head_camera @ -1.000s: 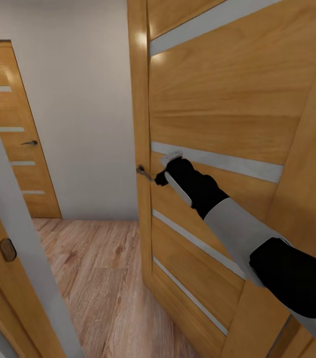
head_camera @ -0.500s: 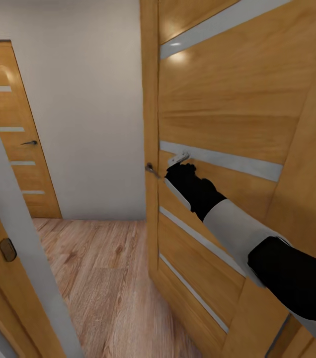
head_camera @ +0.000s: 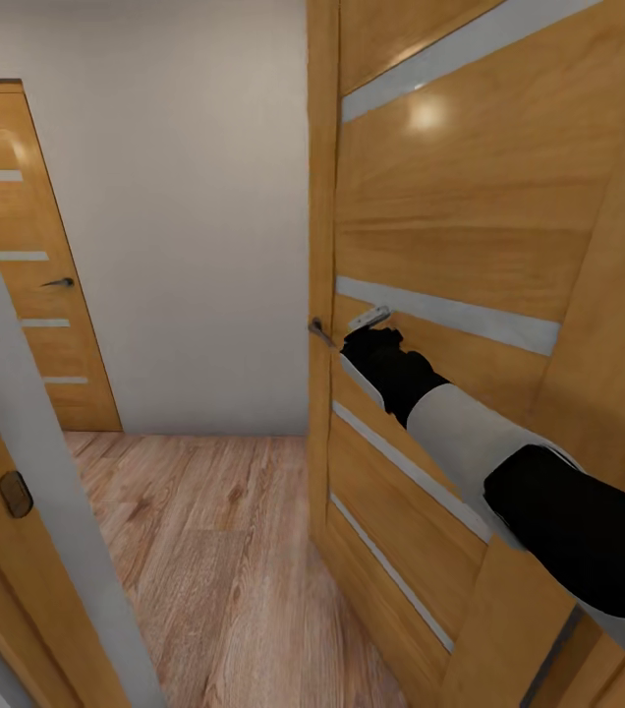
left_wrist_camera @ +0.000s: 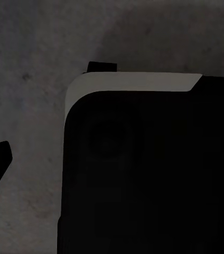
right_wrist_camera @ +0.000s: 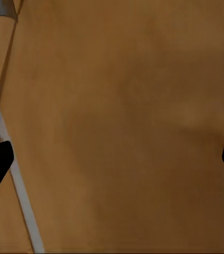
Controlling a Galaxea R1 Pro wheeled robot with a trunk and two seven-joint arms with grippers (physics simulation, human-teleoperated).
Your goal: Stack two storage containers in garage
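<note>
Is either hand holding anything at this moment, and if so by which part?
Nothing is held. The right hand is open against the wooden door, beside its handle, not gripping it. The left hand's state cannot be told.

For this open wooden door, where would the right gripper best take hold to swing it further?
Probably the small metal lever handle at the door's free edge, approached from the hallway-facing side. It juts out from the edge, offering a graspable bar, whereas the door face is flat. The right gripper sits just beside it against the panel, fingertips spread wide in the right wrist view.
</note>
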